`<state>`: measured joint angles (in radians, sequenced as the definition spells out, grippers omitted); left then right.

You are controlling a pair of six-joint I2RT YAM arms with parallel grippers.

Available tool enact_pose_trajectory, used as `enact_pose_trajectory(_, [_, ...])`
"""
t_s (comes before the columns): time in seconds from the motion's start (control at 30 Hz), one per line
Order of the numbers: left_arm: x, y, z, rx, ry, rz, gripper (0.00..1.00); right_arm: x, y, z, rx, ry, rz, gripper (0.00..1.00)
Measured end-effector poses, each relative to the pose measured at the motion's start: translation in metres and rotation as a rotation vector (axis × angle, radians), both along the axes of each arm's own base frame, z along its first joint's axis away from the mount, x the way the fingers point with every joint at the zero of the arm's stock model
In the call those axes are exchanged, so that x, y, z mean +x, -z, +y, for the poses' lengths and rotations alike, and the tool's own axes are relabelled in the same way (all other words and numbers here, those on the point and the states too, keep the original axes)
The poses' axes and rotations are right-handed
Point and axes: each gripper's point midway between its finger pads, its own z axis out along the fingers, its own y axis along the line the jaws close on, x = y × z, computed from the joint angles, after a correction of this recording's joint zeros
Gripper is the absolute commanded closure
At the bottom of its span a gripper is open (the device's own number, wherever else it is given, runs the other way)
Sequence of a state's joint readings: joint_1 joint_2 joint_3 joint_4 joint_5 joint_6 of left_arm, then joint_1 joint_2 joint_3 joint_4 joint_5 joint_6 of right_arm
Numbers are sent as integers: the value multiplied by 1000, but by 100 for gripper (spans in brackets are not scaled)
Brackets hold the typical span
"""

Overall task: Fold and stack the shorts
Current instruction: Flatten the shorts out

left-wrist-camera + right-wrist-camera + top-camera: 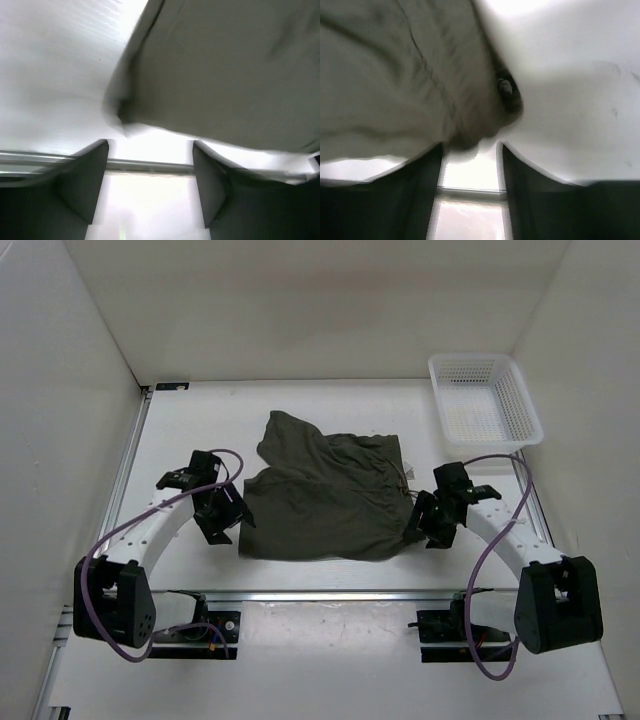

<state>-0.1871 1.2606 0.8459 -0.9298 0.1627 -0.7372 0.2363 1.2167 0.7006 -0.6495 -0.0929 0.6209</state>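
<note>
Nearest you, both arms curved out from their bases over the front rail (330, 592) and bent inward, so the two claws bracketed the near end of the garment.

Your left gripper (225, 525) sat low at the shorts' near left corner. In its wrist view, the left gripper (150, 145) had its fingers spread with only bright table between them and no cloth in the gap. The fabric edge lay just beyond the tips.

Your right gripper (430, 525) mirrored it at the near right corner. Seen from its own wrist, the right gripper (469, 145) was likewise parted and empty, with the hem bunched just past the fingertips. A small dark knob there (506, 87) may have been a drawstring end, but it was too blurred to tell.

That symmetric stance looked to me like the moment just after letting go of both near corners, with the far corners next.

The shorts (320, 495) lay on the table (200, 420) between the claws, partly doubled and rumpled. One flap reached toward the far left, so they were not yet a tidy fold.

Beyond them, at the far right, stood a white mesh basket (528, 405), well apart from the cloth. Nothing lay between the claws and the near corners. The likelier snags were the thick bunched right hem and the purple cables (100, 550) looping beside each arm.
</note>
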Motion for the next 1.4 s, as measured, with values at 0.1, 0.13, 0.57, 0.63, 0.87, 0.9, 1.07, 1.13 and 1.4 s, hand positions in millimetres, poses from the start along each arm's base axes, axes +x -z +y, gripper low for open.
enact_pose_trajectory(0.1, [3, -12, -1, -1, 6, -7, 7, -9, 0, -10, -54, 2, 32, 23])
enact_pose_trajectory(0.13, [12, -20, -2, 0, 10, -25, 7, -5, -5, -12, -68, 5, 23, 21])
enact_pose_trajectory(0.57, [224, -73, -24, 99, 59, -260, 12, 199, -98, 8, -143, 29, -292, 29])
enact_pose_trajectory(0.63, [235, -52, -25, 113, 68, -212, 10, 224, -87, 12, -153, 26, -283, 30])
enact_pose_trajectory(0.87, [267, 16, -30, 152, 104, -81, 9, 288, -37, 22, -177, 8, -234, 27])
enact_pose_trajectory(0.9, [267, 21, -30, 155, 107, -68, 9, 295, -32, 24, -178, 6, -235, 27])
enact_pose_trajectory(1.07, [273, 33, -30, 158, 118, -46, 16, 314, -11, 29, -178, -3, -216, 28])
enact_pose_trajectory(1.13, [279, 38, -32, 153, 124, -53, 21, 312, 0, 29, -180, -8, -193, 35])
enact_pose_trajectory(1.4, [282, 53, -40, 89, 147, -38, 90, 307, 17, 34, -157, -24, -147, 100])
